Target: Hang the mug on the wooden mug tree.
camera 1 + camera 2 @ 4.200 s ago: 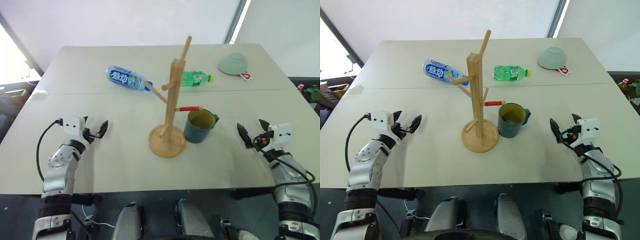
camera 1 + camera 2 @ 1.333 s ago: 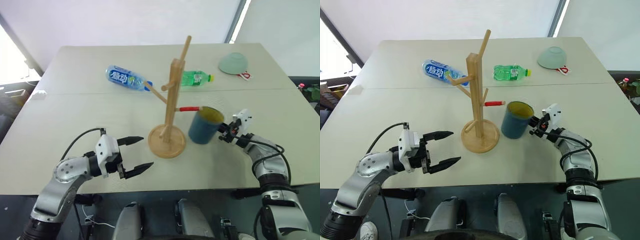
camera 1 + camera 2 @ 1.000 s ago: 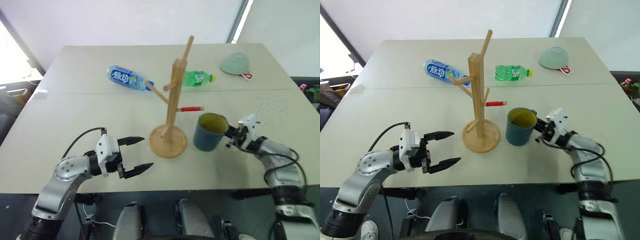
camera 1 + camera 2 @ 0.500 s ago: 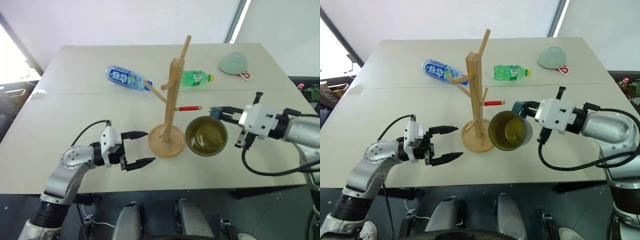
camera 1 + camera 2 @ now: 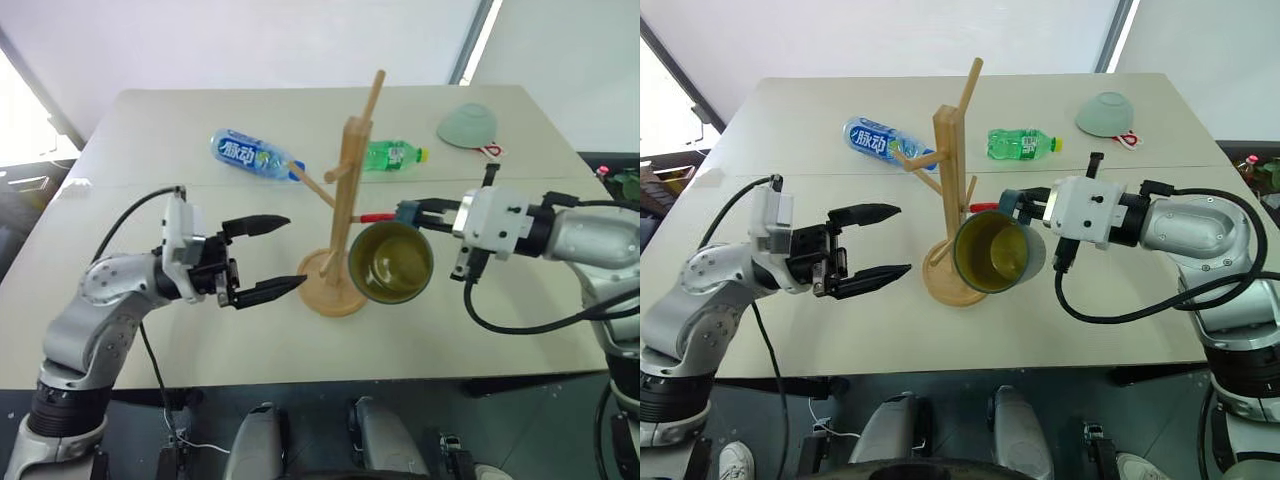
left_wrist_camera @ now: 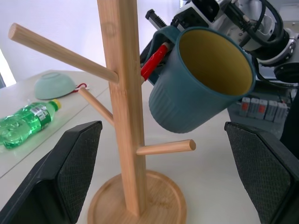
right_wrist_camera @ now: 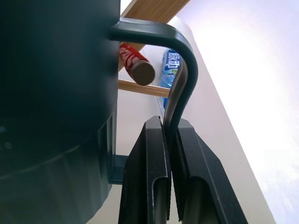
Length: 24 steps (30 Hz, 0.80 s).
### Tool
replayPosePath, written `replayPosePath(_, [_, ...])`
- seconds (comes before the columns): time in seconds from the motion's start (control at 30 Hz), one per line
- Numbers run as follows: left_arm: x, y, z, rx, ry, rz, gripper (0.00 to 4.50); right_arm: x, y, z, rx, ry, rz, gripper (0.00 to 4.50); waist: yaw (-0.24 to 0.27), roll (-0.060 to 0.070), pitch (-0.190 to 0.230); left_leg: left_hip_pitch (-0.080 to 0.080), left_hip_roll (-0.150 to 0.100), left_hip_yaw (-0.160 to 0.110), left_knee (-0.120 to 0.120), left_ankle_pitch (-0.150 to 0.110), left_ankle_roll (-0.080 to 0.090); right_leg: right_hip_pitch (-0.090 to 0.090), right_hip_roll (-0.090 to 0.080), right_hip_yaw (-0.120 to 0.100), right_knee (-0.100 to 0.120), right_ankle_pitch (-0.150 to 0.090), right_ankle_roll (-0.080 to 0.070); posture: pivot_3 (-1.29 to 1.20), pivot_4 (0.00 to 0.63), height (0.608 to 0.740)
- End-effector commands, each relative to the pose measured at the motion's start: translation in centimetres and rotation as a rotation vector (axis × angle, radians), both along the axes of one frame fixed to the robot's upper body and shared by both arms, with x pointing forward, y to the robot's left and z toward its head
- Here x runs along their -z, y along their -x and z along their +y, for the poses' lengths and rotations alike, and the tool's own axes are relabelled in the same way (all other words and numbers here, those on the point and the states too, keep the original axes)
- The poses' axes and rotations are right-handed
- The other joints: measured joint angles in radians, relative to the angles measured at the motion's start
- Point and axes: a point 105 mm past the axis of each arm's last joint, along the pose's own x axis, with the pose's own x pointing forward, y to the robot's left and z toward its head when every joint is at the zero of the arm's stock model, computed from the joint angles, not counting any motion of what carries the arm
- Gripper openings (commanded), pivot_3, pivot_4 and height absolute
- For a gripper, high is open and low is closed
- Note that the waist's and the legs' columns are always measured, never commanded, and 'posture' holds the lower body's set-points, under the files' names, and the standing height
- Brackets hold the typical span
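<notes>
Hovering left of the light-wood mug tree [image 5: 343,215] on its round disc base, the left gripper [image 5: 268,258] has its black fingers spread wide. Right of the post, the dark slate-blue mug [image 5: 389,264] hangs tilted in the air, its handle [image 7: 177,79] pinched by the right gripper [image 7: 167,154], beside the red-tipped peg [image 7: 135,65].

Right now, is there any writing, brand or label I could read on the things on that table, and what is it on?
"脉动": white characters on the blue label of the clear bottle lying on the table.
Green bottle: its label carries print too small to read.
Mug, wooden mug tree and pale green bowl: no writing visible.
</notes>
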Motion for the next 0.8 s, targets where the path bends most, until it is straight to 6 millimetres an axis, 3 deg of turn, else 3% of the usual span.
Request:
replayPosePath(0.03, [-1.0, 0.7, -0.3, 0.011, 0.004, -0.039, 4.50, -1.0, 0.3, 0.5, -0.024, 0.024, -0.036, 0.04, 0.000, 0.000, 0.000, 0.000, 0.000, 0.000, 0.000, 0.000, 0.000, 0.000, 0.000, 0.000, 0.000, 0.000, 0.000, 0.00, 0.150, 0.740])
replayPosePath(0.4, [-1.3, 1.4, -1.0, 0.017, 0.003, -0.046, 4.50, -0.4, -1.2, 1.3, -0.011, 0.013, 0.009, 0.04, 0.000, 0.000, 0.000, 0.001, 0.000, 0.000, 0.000, 0.000, 0.000, 0.000, 0.000, 0.000, 0.001, 0.000, 0.000, 0.00, 0.150, 0.740])
replayPosePath(0.5, [-1.2, 1.4, -1.2, 0.016, 0.001, -0.049, 4.50, -0.7, -1.3, 1.6, -0.020, -0.010, 0.012, 1.02, 0.000, 0.000, 0.000, 0.001, 0.000, 0.000, 0.000, 0.000, 0.000, 0.000, 0.000, 0.000, 0.001, 0.000, 0.000, 0.00, 0.150, 0.740])
replayPosePath(0.67, [-1.2, 1.3, -1.3, 0.011, 0.002, -0.052, 4.50, -1.1, -1.3, 1.4, -0.016, 0.012, -0.033, 3.61, 0.000, 0.000, 0.000, 0.001, 0.000, 0.000, 0.000, 0.000, 0.000, 0.000, 0.000, 0.000, 0.001, 0.000, 0.000, 0.00, 0.150, 0.740])
replayPosePath(0.8, [-1.0, 0.9, -1.1, -0.014, 0.005, -0.037, 4.50, -2.3, -1.0, 0.6, 0.008, 0.007, -0.050, 3.61, 0.001, 0.000, 0.000, 0.001, 0.000, 0.000, 0.000, 0.000, 0.000, 0.000, 0.000, 0.000, 0.001, 0.000, 0.000, 0.00, 0.150, 0.740])
